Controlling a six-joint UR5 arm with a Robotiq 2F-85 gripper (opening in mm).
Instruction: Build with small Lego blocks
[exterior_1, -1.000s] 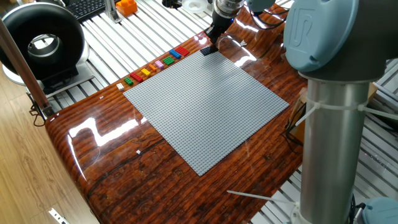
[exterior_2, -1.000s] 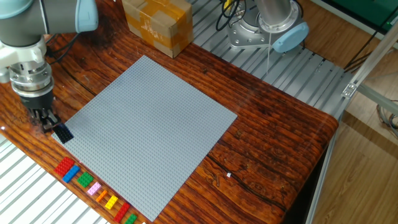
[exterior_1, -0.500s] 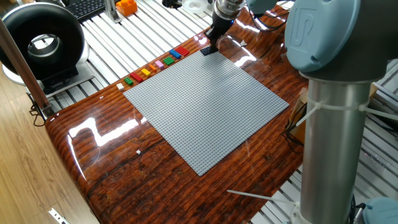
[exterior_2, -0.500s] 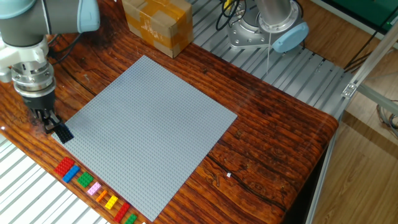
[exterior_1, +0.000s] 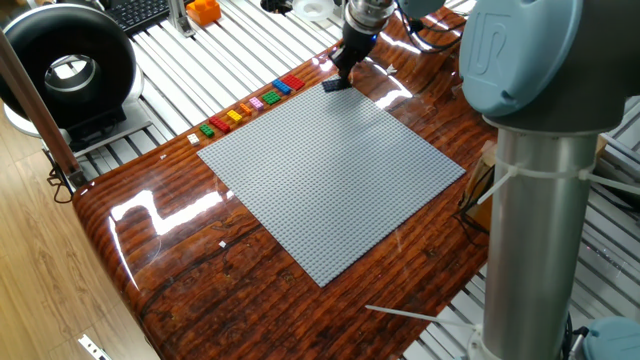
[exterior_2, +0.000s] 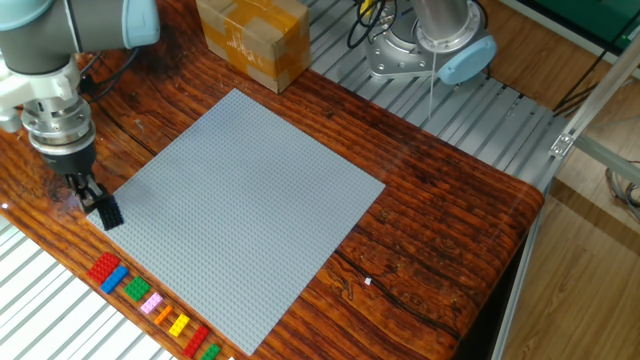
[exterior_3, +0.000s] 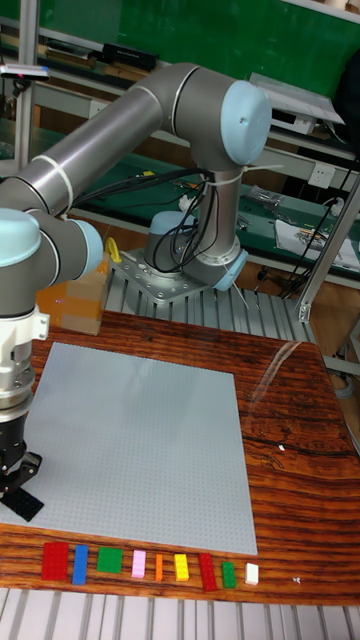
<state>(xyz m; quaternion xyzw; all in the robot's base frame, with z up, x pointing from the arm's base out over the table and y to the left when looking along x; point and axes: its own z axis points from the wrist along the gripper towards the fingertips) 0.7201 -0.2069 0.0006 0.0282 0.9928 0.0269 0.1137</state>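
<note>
My gripper (exterior_1: 344, 74) (exterior_2: 90, 196) (exterior_3: 14, 478) stands at one corner of the grey studded baseplate (exterior_1: 330, 170) (exterior_2: 240, 190) (exterior_3: 140, 440). Its fingers are shut on a black block (exterior_1: 336, 86) (exterior_2: 109, 213) (exterior_3: 21, 503), which sits tilted at the plate's edge, touching or just above it. A row of small Lego blocks (exterior_1: 250, 104) (exterior_2: 155, 305) (exterior_3: 140, 564) in red, blue, green, pink, orange and yellow lies on the wood beside the plate's edge, apart from the gripper.
A cardboard box (exterior_2: 251, 40) (exterior_3: 77, 298) stands beyond the plate's far corner. A black ring-shaped device (exterior_1: 66, 66) and an orange object (exterior_1: 203, 11) sit off the table. The arm's column (exterior_1: 535, 200) rises at the table's right side. A small white piece (exterior_1: 193, 139) lies past the row.
The gripper has shifted a little toward the plate's corner, carrying the black block with it. The block now looks more tilted.
</note>
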